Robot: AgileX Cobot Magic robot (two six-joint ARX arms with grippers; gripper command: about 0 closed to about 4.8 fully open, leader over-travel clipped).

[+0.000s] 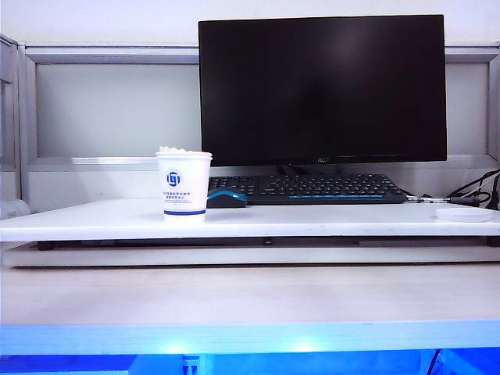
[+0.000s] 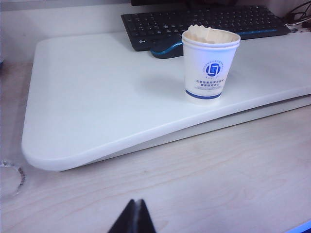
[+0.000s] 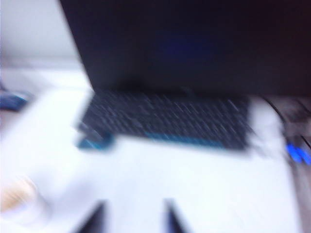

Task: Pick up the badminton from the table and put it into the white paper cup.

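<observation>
Exterior view faces the tabletop (image 1: 312,220) front-on, low; both wrist views look obliquely down, sharing keyboard (image 2: 204,22) and white paper cup (image 2: 210,65).

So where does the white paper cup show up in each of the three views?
Exterior view: the white paper cup stands left of centre on the table, the badminton peeking over its rim.
Left wrist view: the cup stands right of centre, near the table's front edge.
Right wrist view: blurred; the cup sits in the lower left corner.
Shared landmark: the black keyboard behind the cup.
</observation>
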